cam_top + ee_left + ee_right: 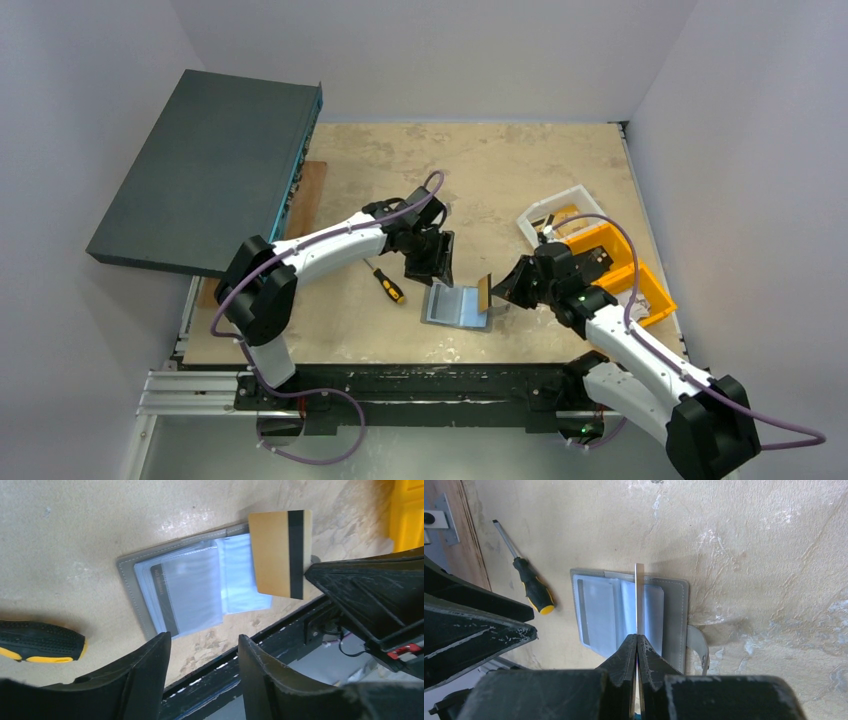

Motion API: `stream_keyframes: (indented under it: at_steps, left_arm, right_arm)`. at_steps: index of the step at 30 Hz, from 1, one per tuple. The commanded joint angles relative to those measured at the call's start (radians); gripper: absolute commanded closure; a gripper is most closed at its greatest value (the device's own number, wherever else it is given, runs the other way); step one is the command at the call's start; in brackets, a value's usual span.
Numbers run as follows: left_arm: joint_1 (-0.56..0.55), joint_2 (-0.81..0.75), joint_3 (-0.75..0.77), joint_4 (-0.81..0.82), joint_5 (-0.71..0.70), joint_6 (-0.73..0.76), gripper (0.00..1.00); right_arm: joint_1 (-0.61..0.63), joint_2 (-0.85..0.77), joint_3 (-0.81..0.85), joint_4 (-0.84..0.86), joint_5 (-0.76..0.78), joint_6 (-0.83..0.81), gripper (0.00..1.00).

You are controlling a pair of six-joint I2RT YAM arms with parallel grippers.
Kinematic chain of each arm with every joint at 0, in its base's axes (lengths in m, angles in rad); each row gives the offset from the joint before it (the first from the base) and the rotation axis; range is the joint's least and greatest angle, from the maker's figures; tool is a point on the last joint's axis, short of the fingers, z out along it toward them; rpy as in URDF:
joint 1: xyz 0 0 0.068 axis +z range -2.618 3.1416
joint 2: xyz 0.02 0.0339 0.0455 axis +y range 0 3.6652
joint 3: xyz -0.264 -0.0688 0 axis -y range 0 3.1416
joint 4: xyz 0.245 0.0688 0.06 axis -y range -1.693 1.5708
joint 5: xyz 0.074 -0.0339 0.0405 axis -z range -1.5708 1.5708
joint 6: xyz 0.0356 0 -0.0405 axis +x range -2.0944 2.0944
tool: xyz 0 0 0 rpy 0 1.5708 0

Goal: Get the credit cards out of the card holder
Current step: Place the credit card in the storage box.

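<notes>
Card holder (pixel 457 305) lies open flat on the table (pixel 560 180); right gripper (pixel 637 639) pinches a gold card (pixel 280 552) edge-on above it, left gripper (pixel 204 645) hovers part-open, empty; judge best: lift card straight clear, then pin holder before drawing the sleeved dark card (pixel 165 597)

Robot lab — plain white walls (pixel 420 50), scuffed table (pixel 500 160)

Left arm (pixel 325 250), right arm (pixel 635 352): white shells, black joints and bases. Purple cable (pixel 437 178) loops along each. Fingers (pixel 145 680) black, wedge-shaped, scuffed. Green light (pixel 583 297) on right arm.
</notes>
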Motion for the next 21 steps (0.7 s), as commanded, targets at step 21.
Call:
stream_keyframes:
  at_steps: [21]
  left_arm:
    - [0.164, -0.15, -0.284, 0.648, 0.502, -0.195, 0.37]
  right_arm:
    - [-0.006, -0.036, 0.15, 0.127, -0.268, 0.053, 1.0]
